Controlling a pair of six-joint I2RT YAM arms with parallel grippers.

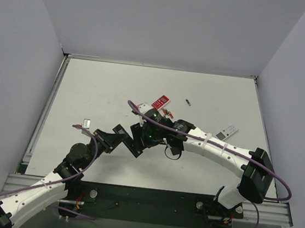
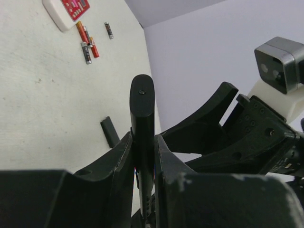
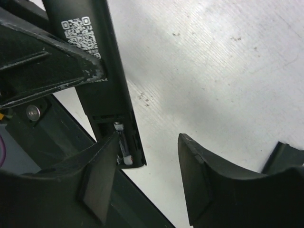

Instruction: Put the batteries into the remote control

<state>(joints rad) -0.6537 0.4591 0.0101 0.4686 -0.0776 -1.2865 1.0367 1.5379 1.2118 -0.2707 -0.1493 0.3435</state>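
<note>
top: both arms bend inward, wrists meeting over the middle of the table; batteries lie just beyond | left wrist: remote control held above the table, long axis pointing away from the camera; left gripper clamped on its sides | right wrist: remote's open battery-bay end sits beside one finger; right gripper spread, grasping nothing

1. Red-and-white remote lies tilted around mid-table, towards the back.
2. Small white-grey remote is off to the right, well apart from the red one.
3. A little flat black piece lies by itself on the table.
4. The table is white and a bit scuffed, with grey walls on three sides.
</note>
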